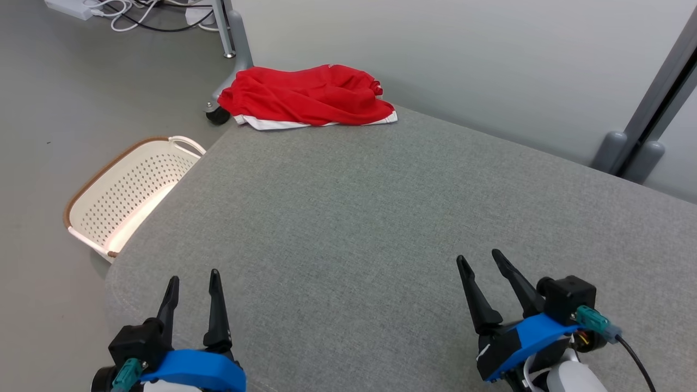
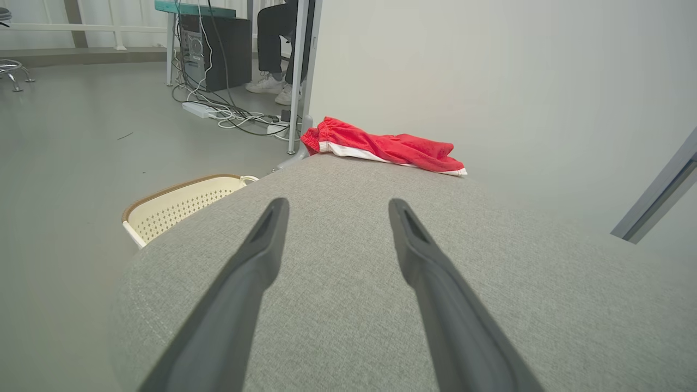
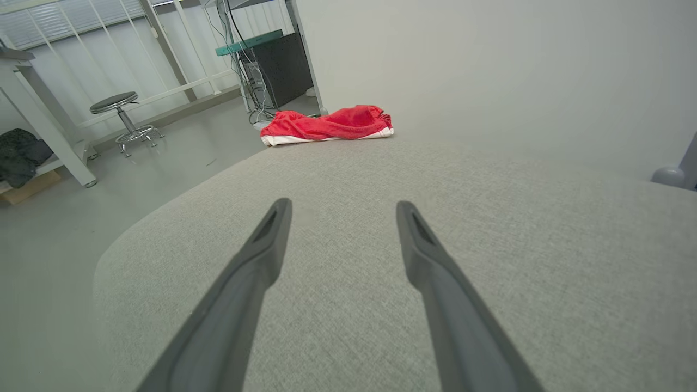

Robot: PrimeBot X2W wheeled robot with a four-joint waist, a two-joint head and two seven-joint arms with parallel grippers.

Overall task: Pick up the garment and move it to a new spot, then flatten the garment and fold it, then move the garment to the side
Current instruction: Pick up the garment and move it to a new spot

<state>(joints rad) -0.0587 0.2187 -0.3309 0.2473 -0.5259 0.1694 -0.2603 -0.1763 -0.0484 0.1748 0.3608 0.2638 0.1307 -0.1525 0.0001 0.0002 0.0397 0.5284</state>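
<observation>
Grey woven tabletop (image 1: 348, 218) across most of the head view, with grey floor (image 1: 49, 98) off its left edge

Far left, down on that floor beside the table's rounded corner: cream perforated basket (image 1: 125, 190) with a brown rim, partly hidden by the table edge

Lower left, over the near part of the table: left gripper (image 1: 194, 276), dark fingers spread apart, nothing between them, tips pointing toward the far side

Left of centre, at the table's far corner: garment (image 1: 305, 95), red with a white band along the hem, crumpled in a low heap close to the pale wall (image 1: 463, 54); whether touching the wall, cannot tell. Well apart from both grippers. Just behind its left end, a black caster (image 1: 218, 115) on a grey frame leg, and white and black cables (image 1: 125, 13) on the floor beyond

Lower right: right gripper (image 1: 479, 255), fingers likewise parted and empty, leaning slightly leftward, a black cable trailing from the wrist

Far right, past the table edge: slanted grey post (image 1: 659, 92)

Through the right wrist view, a round stool (image 3: 122, 117) on the floor at far left
</observation>
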